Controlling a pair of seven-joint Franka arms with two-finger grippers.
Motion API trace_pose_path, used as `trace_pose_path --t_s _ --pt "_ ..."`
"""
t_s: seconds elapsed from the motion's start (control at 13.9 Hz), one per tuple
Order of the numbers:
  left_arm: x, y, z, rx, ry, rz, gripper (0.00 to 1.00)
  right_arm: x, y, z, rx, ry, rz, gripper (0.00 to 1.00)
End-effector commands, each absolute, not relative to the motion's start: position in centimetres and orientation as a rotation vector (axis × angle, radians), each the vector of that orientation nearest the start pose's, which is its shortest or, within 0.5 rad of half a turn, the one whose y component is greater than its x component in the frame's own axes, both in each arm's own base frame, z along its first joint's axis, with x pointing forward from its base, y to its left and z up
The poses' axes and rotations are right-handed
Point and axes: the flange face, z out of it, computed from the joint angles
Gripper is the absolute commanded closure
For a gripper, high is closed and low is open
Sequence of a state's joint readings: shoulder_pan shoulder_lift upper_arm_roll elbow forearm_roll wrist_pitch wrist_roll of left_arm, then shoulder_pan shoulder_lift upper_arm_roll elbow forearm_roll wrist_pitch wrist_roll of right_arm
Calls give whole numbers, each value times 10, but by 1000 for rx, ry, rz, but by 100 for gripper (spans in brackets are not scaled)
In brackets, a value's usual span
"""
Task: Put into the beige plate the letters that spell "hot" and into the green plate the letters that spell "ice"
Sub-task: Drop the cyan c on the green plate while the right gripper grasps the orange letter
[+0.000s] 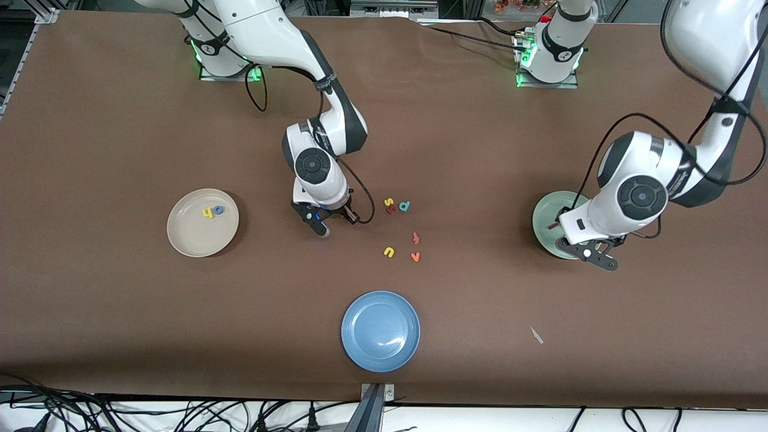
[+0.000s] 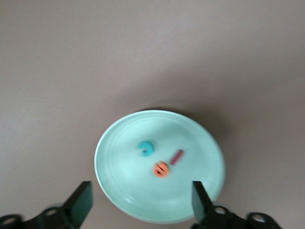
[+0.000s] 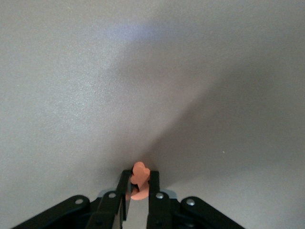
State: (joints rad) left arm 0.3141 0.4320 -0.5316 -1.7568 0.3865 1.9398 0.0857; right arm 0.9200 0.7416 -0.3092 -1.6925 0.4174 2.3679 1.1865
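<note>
The beige plate [image 1: 186, 237] holds the yellow h [image 1: 207, 212] and the blue o [image 1: 219, 210]. My right gripper [image 1: 324, 227] hangs low over the table between that plate and the loose letters. In the right wrist view, the right gripper [image 3: 138, 178] is shut on a small orange letter [image 3: 139, 171], the t. The green plate [image 1: 543, 219] is partly covered by my left arm. My left gripper [image 1: 591, 255] is over its rim. The left wrist view shows the left gripper [image 2: 141, 191] open and empty above the plate [image 2: 119, 186], with the teal c [image 2: 146, 149], dark red i [image 2: 176, 157] and orange e [image 2: 161, 169] lying in it.
Loose letters lie mid-table: a yellow s [image 1: 389, 201], a dark red one [image 1: 390, 210], a teal d [image 1: 405, 206], a reddish f-like one [image 1: 415, 238], a yellow u [image 1: 389, 252] and an orange v [image 1: 415, 257]. A blue plate [image 1: 380, 330] sits nearer the front camera.
</note>
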Motion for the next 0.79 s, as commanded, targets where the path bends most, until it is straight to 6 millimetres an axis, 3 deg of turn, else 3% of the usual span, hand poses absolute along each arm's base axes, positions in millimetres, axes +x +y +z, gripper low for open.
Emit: trace_pose_path --t_s 0.0,0.14,0.29,0.36,0.5,0.72 --pt "610 -116 450 -2964 654 225 0 533 402 171 -2864 1198 119 100" --pt "610 -125 512 -3003 644 221 0 542 392 188 -2894 1123 153 100" --pt "608 -112 567 -3021 593 203 0 551 363 218 -2969 1002 250 100" --pt "609 -106 584 -3029 581 175 0 553 351 229 -2999 928 288 100" --pt "614 -79 593 -3064 513 145 0 553 309 244 -3035 798 325 100" --pt "602 -72 610 -3109 421 73 0 538 228 255 -3057 563 371 100"
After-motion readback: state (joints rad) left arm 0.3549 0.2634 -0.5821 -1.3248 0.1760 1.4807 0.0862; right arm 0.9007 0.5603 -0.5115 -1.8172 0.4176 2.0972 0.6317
